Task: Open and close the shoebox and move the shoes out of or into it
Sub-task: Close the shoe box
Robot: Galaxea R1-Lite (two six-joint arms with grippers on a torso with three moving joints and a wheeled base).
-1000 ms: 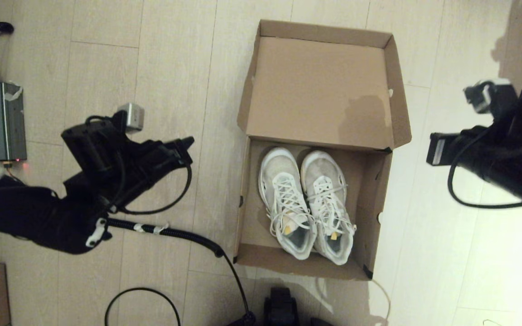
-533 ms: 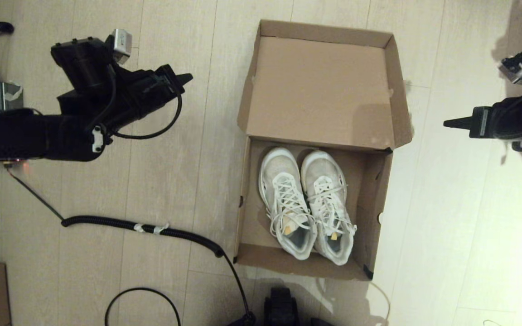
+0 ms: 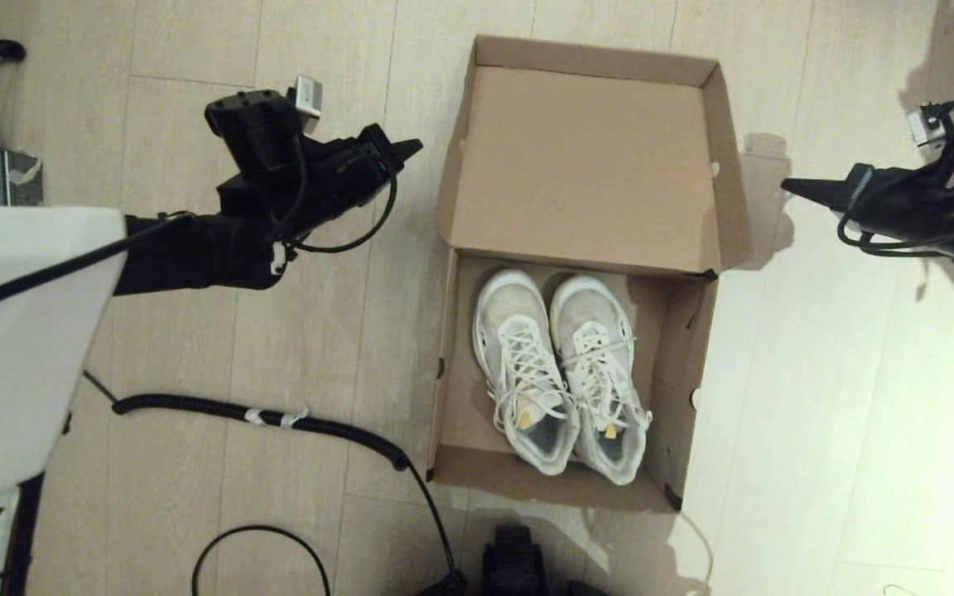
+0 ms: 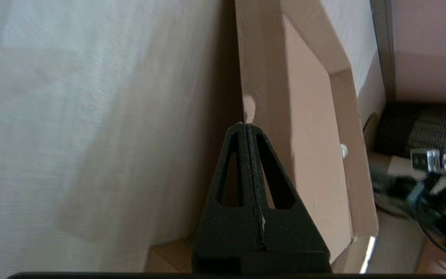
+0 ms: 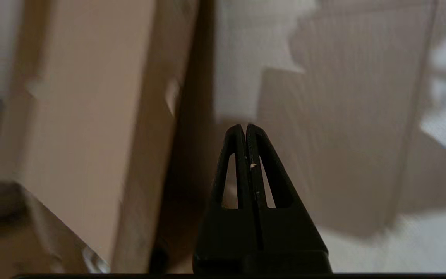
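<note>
Nearest the robot, one shoebox [image 3: 676,372] sits open on the floor with two shoes [image 3: 560,372] lying side by side inside, toes toward the hinge, untouched. Beyond them the single lid [image 3: 585,157] lies folded back flat. In the last second both arms have swung down and inward from higher, wider positions: the left claw [image 3: 411,149] now points at the lid's left edge, just short of it, and the right claw [image 3: 787,185] points at the lid's right edge from a little farther off. Both claws are clenched with nothing between the fingers. This closing-in from two sides suggests the robot is preparing to lift the lid and shut the box.
</note>
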